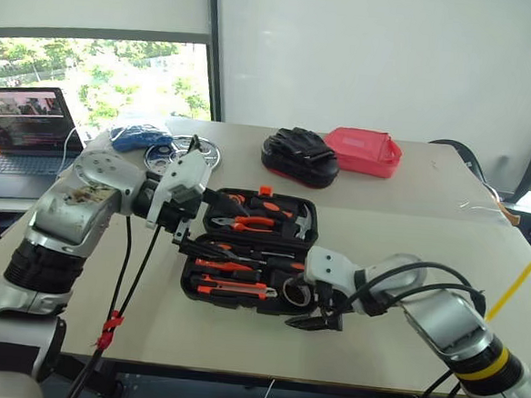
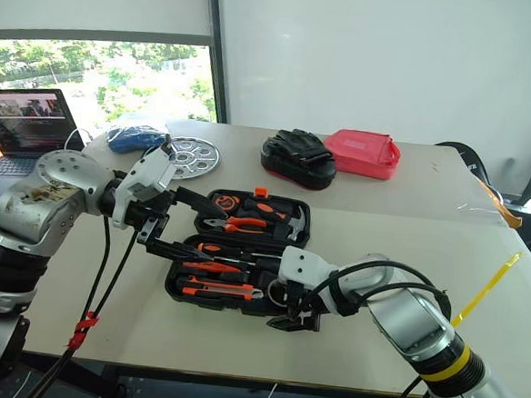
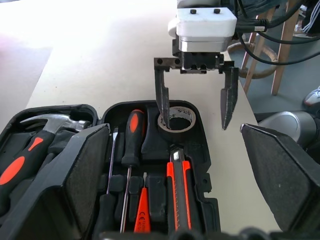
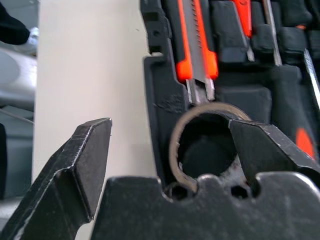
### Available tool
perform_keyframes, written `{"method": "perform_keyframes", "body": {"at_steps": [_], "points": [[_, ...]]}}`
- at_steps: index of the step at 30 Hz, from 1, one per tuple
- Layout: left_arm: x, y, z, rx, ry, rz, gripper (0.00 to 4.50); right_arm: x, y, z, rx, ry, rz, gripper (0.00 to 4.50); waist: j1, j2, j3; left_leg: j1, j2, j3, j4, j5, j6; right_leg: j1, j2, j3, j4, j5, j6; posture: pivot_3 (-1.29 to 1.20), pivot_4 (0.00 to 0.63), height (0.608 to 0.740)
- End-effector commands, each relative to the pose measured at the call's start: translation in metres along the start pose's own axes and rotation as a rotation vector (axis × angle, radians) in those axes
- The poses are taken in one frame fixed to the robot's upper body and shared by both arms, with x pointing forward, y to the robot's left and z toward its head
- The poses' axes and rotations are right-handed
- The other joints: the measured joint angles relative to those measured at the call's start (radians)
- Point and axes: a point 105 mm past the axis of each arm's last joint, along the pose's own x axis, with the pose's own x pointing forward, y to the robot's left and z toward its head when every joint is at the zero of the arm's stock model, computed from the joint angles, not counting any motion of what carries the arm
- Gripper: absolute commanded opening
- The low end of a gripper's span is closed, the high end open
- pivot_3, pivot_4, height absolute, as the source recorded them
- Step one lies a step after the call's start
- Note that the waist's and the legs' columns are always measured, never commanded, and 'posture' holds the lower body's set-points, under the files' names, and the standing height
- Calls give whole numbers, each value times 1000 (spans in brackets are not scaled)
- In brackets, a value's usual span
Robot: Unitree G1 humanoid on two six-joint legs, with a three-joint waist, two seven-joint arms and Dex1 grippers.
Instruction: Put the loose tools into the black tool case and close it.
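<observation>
Hovering over the near right corner of the black tool case (image 1: 248, 252), the right gripper (image 3: 196, 102) has its fingers spread apart, one dipped inside the tape roll (image 3: 176, 119) sitting in its slot, the other outside the case wall, gripping nothing. The utility knife (image 3: 178, 192) lies just beside the roll. The left gripper (image 2: 168, 220) hangs wide open and empty at the case's left edge, the case lying open on the table (image 1: 407, 254).

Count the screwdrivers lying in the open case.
2 clearly: one black-handled screwdriver beside the tape roll, one slim screwdriver on its other side. Others may be hidden behind the left gripper.
</observation>
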Motion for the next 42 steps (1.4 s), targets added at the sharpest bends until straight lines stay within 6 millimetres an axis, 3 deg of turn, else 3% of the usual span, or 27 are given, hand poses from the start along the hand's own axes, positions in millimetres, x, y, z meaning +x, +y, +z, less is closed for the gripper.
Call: {"method": "perform_keyframes", "body": {"at_steps": [1, 3, 5, 11, 24, 30, 33, 39, 41, 42], "points": [[-2, 1, 10, 61, 0, 4, 4500, -7, 0, 8, -41, -18, -30, 3349, 0, 0, 0, 0, 0, 0, 0, 0, 0, 0, 0, 0, 0, 0, 0, 0, 150, 740], [-2, 2, 10, 62, 1, 4, 4500, -8, 2, 7, -31, -18, -23, 3349, 0, 0, 0, 0, 0, 0, 0, 0, 0, 0, 0, 0, 0, 0, 0, 0, 150, 740], [-2, 2, 9, 63, 2, 4, 4500, -9, 6, 4, -23, -8, -10, 2891, 1, 0, 0, 0, 0, 0, 0, 0, 0, 0, 0, 0, 0, 0, 0, 0, 150, 740], [-1, 2, 9, 67, 0, 4, 4500, -11, 8, -5, -16, 20, -19, 896, 3, 0, 0, 0, 0, 0, 0, 0, 0, 0, 0, 0, 0, 0, 0, 0, 150, 740], [-1, 4, 9, 69, 1, 11, 4500, -16, 1, -6, -10, 22, -44, 896, 2, 0, 0, 0, 0, 0, 0, 0, 0, 0, 0, 0, 0, 0, 0, 0, 150, 740], [-2, -2, 3, 36, 1, 5, 4500, -37, -7, 21, 23, -134, -113, 896, 3, 0, 0, 0, 0, 0, 0, 0, 0, 0, 0, 0, 0, 0, 0, 0, 150, 740], [-4, -3, -7, 13, 20, 23, 4500, -57, -12, 25, 119, -204, -168, 1594, 3, 0, 0, 0, 0, 0, 0, 0, 0, 0, 0, 0, 0, 0, 0, 0, 150, 740], [-17, 10, -28, -58, 61, 156, 4500, -80, -26, 6, 241, -205, -323, 3669, 7, 0, 0, 0, 0, 0, 0, 0, 0, 1, 0, 0, 0, 0, 0, 0, 150, 740], [-27, 16, -43, -117, 86, 235, 4500, -85, -29, -3, 278, -204, -371, 3335, 6, 0, 0, 0, 0, 0, 0, 0, 0, 1, 0, 0, 0, 0, 0, 0, 150, 740], [-31, 17, -49, -137, 95, 260, 3980, -87, -30, -5, 287, -205, -386, 3243, 4, 0, 0, 0, 0, 0, 0, 0, 0, 1, 0, 0, 0, 0, 0, 0, 150, 740]]}}
